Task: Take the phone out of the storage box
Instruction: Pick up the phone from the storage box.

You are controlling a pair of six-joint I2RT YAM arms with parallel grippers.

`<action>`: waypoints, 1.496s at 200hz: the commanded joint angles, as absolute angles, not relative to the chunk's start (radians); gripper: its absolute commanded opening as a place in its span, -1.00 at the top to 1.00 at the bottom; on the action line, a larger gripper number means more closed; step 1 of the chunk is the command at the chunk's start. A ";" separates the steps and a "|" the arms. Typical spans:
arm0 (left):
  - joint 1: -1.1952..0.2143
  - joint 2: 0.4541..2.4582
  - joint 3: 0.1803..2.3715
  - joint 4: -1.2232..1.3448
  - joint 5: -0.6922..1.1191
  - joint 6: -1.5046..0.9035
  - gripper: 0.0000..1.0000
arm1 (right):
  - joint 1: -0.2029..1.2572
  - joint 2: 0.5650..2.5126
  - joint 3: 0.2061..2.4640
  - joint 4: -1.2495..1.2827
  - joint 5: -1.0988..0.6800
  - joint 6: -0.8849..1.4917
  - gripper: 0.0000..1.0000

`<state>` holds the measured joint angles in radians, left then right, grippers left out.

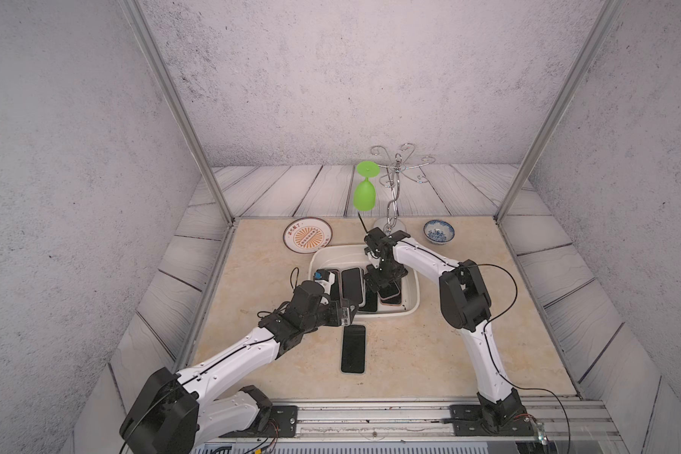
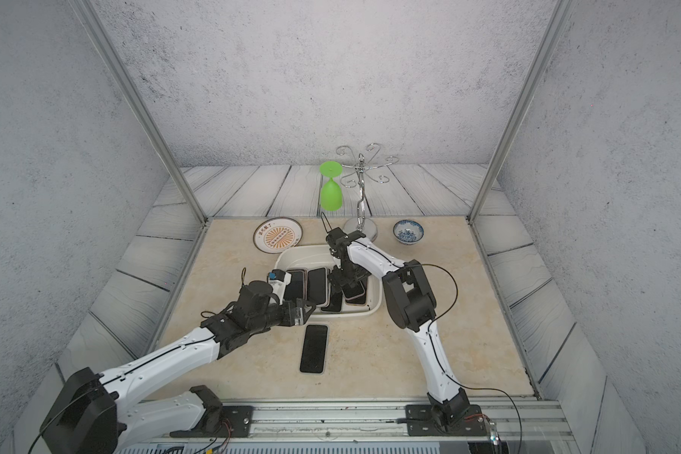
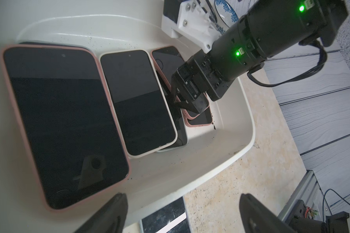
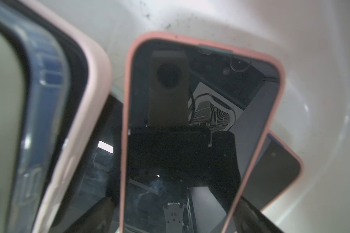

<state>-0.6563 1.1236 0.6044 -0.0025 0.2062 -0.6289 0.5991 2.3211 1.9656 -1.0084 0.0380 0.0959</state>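
Right gripper (image 3: 187, 106) is down in the shallow white plastic storage box (image 1: 333, 254), jaws wide astride the pink-cased black-screen phone (image 4: 180, 141) lying topmost at the box's right end; can't tell if they bite yet. I'd close squarely on its long edges, lift straight up, clear the rim. Left gripper (image 3: 181, 201) hovers wide open, empty, at the near rim.
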 commanded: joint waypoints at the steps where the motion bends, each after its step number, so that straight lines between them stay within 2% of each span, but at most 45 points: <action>1: -0.642 1.095 0.591 -0.012 0.196 -0.626 -0.85 | 0.597 2.404 1.954 -1.023 0.043 0.110 -0.75; 58: -0.630 1.082 0.598 -0.027 0.203 -0.608 -0.85 | 0.594 2.387 2.017 -1.059 0.046 0.128 0.19; 78: -0.630 1.077 0.604 -0.032 0.207 -0.602 -0.85 | 0.588 2.342 2.026 -1.062 0.041 0.135 0.40; 97: -0.628 1.069 0.610 -0.030 0.206 -0.596 -0.85 | 0.582 2.290 2.039 -1.071 0.020 0.143 0.52; 124: -0.626 1.069 0.644 0.001 0.220 -0.599 -0.85 | 0.581 2.194 2.046 -1.075 -0.032 0.153 0.83; 160: -0.626 1.146 0.693 0.144 0.311 -0.668 -0.86 | 0.566 2.117 2.079 -1.120 -0.093 0.163 0.94; 186: -0.626 1.248 0.754 0.190 0.330 -0.718 -0.86 | 0.563 2.084 2.073 -1.145 -0.123 0.170 0.95; 206: -0.635 1.330 0.776 0.330 0.389 -0.786 -0.85 | 0.554 2.070 2.064 -1.148 -0.158 0.190 0.95; 299: -0.685 1.560 0.818 0.588 0.322 -0.992 -0.69 | 0.546 2.059 2.059 -1.135 -0.265 0.272 0.94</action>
